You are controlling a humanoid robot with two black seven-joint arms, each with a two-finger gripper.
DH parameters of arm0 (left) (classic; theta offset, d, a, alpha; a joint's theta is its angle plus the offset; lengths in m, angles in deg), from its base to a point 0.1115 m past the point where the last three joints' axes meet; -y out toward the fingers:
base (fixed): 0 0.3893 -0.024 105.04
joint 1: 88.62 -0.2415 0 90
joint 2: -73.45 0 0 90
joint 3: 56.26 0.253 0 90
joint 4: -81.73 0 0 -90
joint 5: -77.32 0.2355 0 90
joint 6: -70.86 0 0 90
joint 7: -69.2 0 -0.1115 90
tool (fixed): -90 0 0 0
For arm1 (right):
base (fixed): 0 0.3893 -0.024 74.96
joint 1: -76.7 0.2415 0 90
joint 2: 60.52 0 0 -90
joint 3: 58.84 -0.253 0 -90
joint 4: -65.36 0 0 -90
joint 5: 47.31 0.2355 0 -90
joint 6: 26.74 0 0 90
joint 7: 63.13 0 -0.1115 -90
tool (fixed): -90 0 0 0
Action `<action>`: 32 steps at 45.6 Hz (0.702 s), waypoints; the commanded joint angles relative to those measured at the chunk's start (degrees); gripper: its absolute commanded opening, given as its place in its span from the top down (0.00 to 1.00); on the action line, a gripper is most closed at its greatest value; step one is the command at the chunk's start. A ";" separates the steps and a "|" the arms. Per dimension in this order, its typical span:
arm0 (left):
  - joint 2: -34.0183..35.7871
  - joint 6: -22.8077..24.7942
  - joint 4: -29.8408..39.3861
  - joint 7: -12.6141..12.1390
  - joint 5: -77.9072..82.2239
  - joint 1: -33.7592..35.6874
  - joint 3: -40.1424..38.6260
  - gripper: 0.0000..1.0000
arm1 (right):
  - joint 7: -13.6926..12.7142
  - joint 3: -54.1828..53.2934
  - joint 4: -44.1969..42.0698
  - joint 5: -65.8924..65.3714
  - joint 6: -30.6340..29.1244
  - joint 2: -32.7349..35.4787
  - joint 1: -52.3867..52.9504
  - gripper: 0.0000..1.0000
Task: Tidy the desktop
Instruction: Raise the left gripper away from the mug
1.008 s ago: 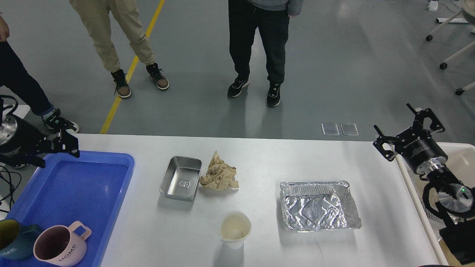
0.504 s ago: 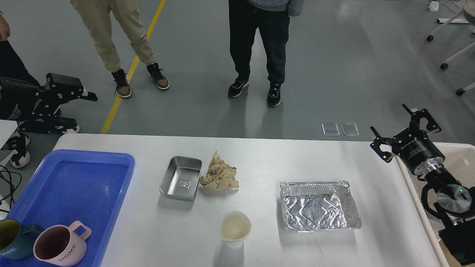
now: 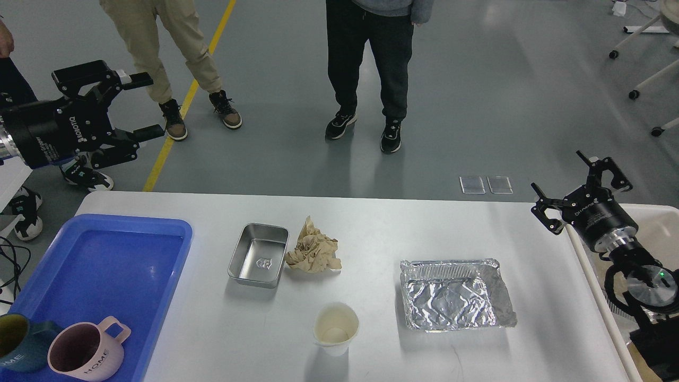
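Note:
The white desktop [image 3: 382, 228] carries a small steel tray [image 3: 258, 255], a crumpled brown paper [image 3: 314, 249] touching its right side, a paper cup [image 3: 336, 328] near the front, and a crinkled foil tray [image 3: 456, 293]. My left gripper [image 3: 144, 105] is open and empty, held high beyond the table's far left corner. My right gripper [image 3: 579, 179] is open and empty above the table's far right edge.
A blue plastic tray [image 3: 106, 276] at the left holds a pink mug [image 3: 87, 350] and a dark blue mug [image 3: 18, 342]. A cream bin [image 3: 655, 228] stands off the right edge. People's legs [image 3: 366, 74] stand beyond the table.
My left gripper has risen from over the blue tray's far corner to high above the floor and opened wider. My right gripper shifted only slightly.

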 commanded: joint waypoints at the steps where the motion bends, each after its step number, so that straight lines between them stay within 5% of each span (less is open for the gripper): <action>1: -2.93 0.01 -0.52 2.36 -0.45 -3.73 -6.37 0.03 | 0.07 0.00 0.00 0.00 0.09 -0.10 -0.35 0.00; 9: -4.16 -1.91 -0.96 0.26 0.43 -9.09 -10.34 0.03 | 0.07 0.00 0.00 0.00 0.00 -0.27 -0.62 0.00; 15: -0.74 -1.47 0.09 -5.36 1.57 -11.20 -8.41 0.03 | 0.07 0.00 0.00 0.00 0.09 -0.36 -0.62 0.00; 32: 20.52 0.01 11.61 -6.25 3.60 -11.29 5.30 0.03 | 0.07 -0.26 0.00 0.09 -0.17 -0.19 -0.62 0.00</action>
